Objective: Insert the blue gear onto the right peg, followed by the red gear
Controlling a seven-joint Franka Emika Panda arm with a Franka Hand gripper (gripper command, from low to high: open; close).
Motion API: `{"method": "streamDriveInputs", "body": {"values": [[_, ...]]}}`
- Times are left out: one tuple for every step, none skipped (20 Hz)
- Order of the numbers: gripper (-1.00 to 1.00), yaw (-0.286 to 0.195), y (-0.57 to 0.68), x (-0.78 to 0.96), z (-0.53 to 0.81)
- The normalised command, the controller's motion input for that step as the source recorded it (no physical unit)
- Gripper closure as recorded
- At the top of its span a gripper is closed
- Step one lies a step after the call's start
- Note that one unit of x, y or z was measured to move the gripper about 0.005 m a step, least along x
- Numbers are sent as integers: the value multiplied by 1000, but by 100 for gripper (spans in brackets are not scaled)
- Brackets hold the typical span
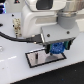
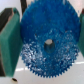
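The blue gear (image 1: 56,47) is held in my gripper (image 1: 56,49), just above the exterior view's right end of the white black-rimmed plate (image 1: 36,60). In the wrist view the blue gear (image 2: 47,42) fills most of the picture, its centre hole showing, clamped between the green finger pads (image 2: 9,42). My gripper (image 2: 45,44) is shut on it. The gear and the hand hide the right peg. A small dark pin (image 1: 36,55) may stand on the plate's left part; it is too blurred to be sure. The red gear is out of view.
The plate lies on a white table (image 1: 15,72). A black cable (image 1: 15,37) runs from the exterior view's left to the arm. Pale blurred objects (image 1: 16,25) stand at the back left. The white arm body (image 1: 42,17) fills the upper part.
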Motion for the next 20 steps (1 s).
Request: {"method": "streamDriveInputs", "body": {"values": [[100,0,-69,105,336],[100,0,-61,86,454],[100,0,-40,107,234],[100,0,-4,59,41],[100,0,-120,89,337],[100,0,-85,78,116],[100,0,-167,115,54],[100,0,-191,61,-63],[100,0,133,110,-65],[100,0,-161,130,-35],[100,0,-137,116,-75],[100,0,-260,145,-109],[100,0,-156,162,-65],[100,0,-241,49,-126],[100,0,-172,135,-91],[100,0,-163,156,-63],[100,0,-166,84,-29],[100,0,-132,153,11],[100,0,-85,52,-113],[100,0,-21,128,-82]]}}
